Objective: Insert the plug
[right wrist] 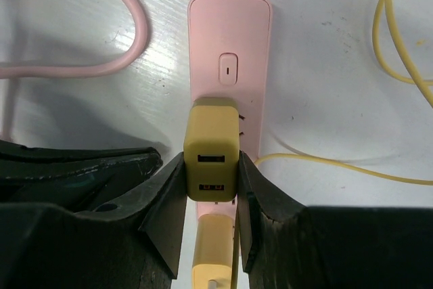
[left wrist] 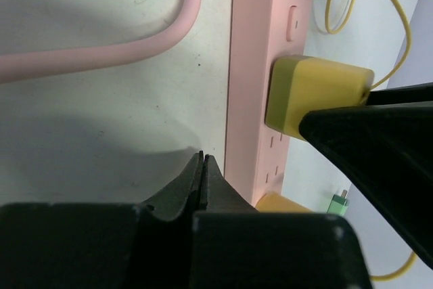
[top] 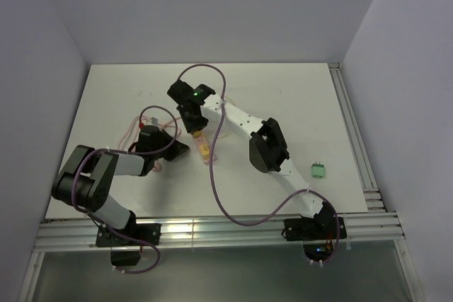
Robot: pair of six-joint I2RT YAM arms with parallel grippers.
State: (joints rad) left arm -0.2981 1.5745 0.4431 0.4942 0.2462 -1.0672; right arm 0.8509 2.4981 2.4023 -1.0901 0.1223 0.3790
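Observation:
A pink power strip [right wrist: 230, 38] lies on the white table, also seen as the strip [top: 204, 151] and the strip [left wrist: 252, 65]. My right gripper [right wrist: 212, 181] is shut on a yellow cube plug [right wrist: 212, 141], gripping its two sides. In the left wrist view the plug [left wrist: 314, 96] rests with its base against the strip's face, and no prongs show. My left gripper [left wrist: 203, 158] is shut with nothing in it, its tips low on the table just left of the strip's side. From above, the left gripper [top: 181, 148] and right gripper [top: 197, 132] meet at the strip.
A second yellow plug [right wrist: 214, 245] with a thin yellow cable [right wrist: 399, 72] sits in the strip nearer its end. The strip's pink cord [right wrist: 128, 18] loops to the left. A green plug [top: 318, 170] lies alone on the table's right.

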